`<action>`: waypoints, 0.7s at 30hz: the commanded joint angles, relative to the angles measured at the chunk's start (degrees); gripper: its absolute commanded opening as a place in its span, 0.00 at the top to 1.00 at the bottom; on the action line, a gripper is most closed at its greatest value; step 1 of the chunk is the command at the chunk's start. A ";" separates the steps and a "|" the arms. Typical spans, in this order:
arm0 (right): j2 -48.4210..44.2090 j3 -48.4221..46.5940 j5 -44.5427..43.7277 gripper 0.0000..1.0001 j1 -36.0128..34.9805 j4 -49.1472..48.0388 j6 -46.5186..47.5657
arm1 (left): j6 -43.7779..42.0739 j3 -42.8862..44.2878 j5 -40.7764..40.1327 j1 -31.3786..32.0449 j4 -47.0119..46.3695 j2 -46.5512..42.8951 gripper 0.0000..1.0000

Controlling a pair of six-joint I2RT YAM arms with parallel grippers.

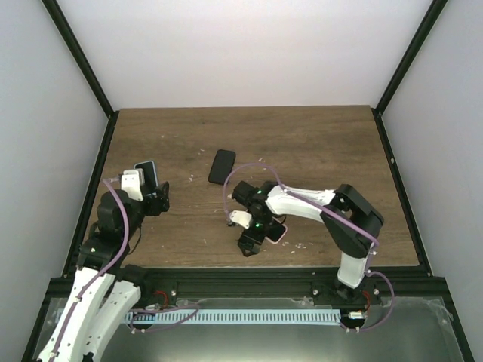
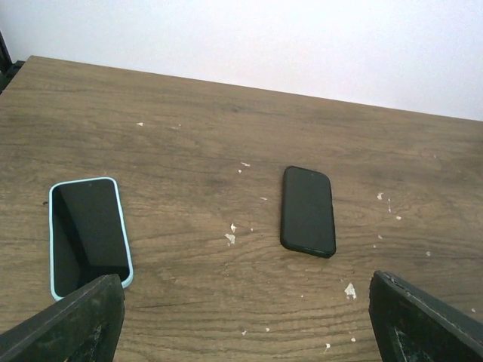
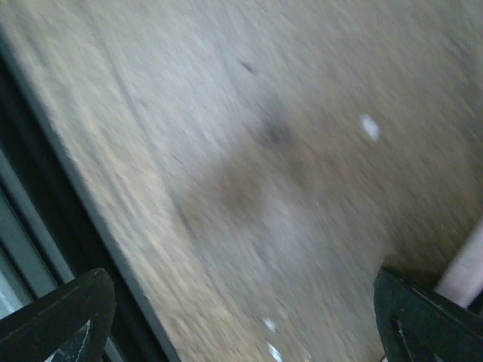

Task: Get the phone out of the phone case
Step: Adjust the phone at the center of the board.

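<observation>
Phone (image 2: 89, 230), dark screen up, sits in a pale blue case (image 2: 51, 241) whose rim shows all round the edge. It lies flat on the bench (image 2: 226, 113), left of centre in the left wrist view.

Its near end reaches the tip of one of the left fingers (image 2: 75, 324) and is partly hidden behind it. Cannot tell whether they touch. The rest of the phone lies beyond that tip, not in the gap between the two fingers. The left fingers are spread wide, nothing held, with bare wood between them.

A black handset (image 2: 308, 211) lies flat to the right of the cased phone and well apart from it, slightly farther from the arm bases. It is rimless and all dark (phone or empty case, cannot tell). White flecks (image 2: 230, 238) dot the wood between the two.

The right fingers (image 3: 60, 320) are also parted and grasp nothing. The right wrist view is badly blurred, showing mostly wood grain and the bench's near edge. A pink-rimmed item (image 1: 278, 232) lies on the bench just beside the right arm's tip, near the front edge. In the wrist view it shows as a pink strip next to the other finger, contact unclear.

From the top view, the cased phone is at the left side of the bench, the black handset mid-bench, and the pink-rimmed item nearest the bases.
</observation>
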State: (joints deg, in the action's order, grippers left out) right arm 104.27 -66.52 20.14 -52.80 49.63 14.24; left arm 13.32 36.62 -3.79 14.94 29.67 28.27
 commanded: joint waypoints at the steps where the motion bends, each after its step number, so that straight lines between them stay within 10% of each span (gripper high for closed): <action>1: -2.70 4.19 -9.02 0.05 5.23 1.96 1.85 | 0.14 -0.65 1.02 -0.04 -0.92 0.25 0.10; 21: -21.00 12.28 -15.07 0.00 18.95 -11.73 50.34 | 0.04 -0.79 3.23 -0.06 -1.37 1.94 0.10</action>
State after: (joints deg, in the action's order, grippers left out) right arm 83.74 -55.37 7.46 -35.77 43.05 47.16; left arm 13.32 36.47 -1.80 14.94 29.56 30.09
